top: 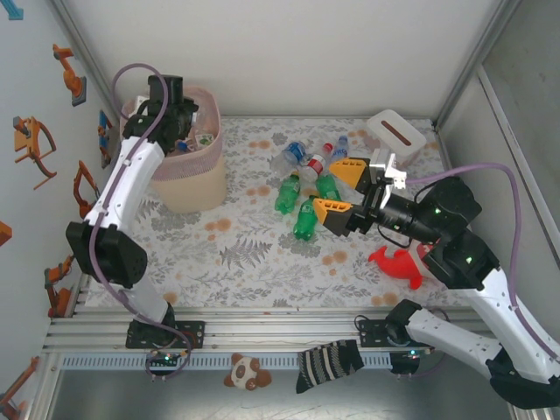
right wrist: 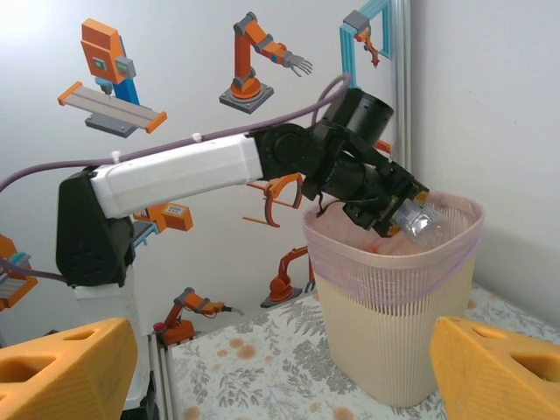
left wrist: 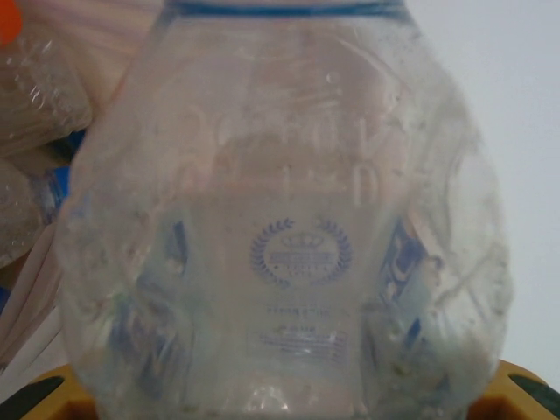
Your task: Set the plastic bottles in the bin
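Right wrist view: your left gripper (right wrist: 404, 220) pinches a clear bottle (right wrist: 422, 224) over the bin (right wrist: 394, 332), right of frame, placed to drop it inside | right gripper (top: 331, 188) jaws spread by the loose bottles (top: 287, 194), centre of top view, held nearly still high above the table | label: wreath crest (left wrist: 300, 252), wording too blurred to read

Bright even light, soft shadows; left wrist view's bottle (left wrist: 280, 262) blurry, too close.
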Action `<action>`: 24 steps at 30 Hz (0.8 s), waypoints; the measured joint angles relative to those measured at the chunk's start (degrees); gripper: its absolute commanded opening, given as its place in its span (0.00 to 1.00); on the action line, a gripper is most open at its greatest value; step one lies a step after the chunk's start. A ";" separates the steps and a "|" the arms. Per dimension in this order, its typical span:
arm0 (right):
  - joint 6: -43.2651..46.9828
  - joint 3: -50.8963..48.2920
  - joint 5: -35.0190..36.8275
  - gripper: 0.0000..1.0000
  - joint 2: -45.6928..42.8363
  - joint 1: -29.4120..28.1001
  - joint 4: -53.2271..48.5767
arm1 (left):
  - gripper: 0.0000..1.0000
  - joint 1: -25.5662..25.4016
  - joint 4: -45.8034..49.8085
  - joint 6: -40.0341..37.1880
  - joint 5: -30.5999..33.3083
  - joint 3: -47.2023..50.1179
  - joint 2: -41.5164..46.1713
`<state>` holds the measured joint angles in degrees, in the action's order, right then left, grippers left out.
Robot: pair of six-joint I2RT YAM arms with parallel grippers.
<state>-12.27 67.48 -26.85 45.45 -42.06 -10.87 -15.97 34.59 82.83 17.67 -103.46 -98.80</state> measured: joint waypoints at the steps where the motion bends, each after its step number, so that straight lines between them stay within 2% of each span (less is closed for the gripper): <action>1: 0.13 -0.02 0.09 0.86 0.00 0.00 -0.11 | 0.45 0.20 0.42 1.77 -0.28 -0.35 -0.98; 13: 0.33 -0.74 1.27 0.86 -1.40 0.00 -1.77 | 0.50 2.34 4.35 19.08 -4.63 -3.48 -9.11; 16: 0.37 -0.76 1.49 0.86 -1.75 0.00 -2.01 | 0.55 3.15 3.78 21.62 -6.45 -3.48 -10.27; 22: 0.39 -0.76 2.14 0.86 -2.23 0.00 -2.75 | 0.73 4.11 3.28 24.48 -8.79 -3.34 -11.98; 24: 0.39 -0.76 2.32 0.86 -2.32 0.00 -2.86 | 0.77 4.37 2.95 25.09 -9.22 -3.34 -11.98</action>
<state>-11.88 66.72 -24.53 43.13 -42.06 -13.74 -11.60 37.54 107.92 8.45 -106.80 -110.78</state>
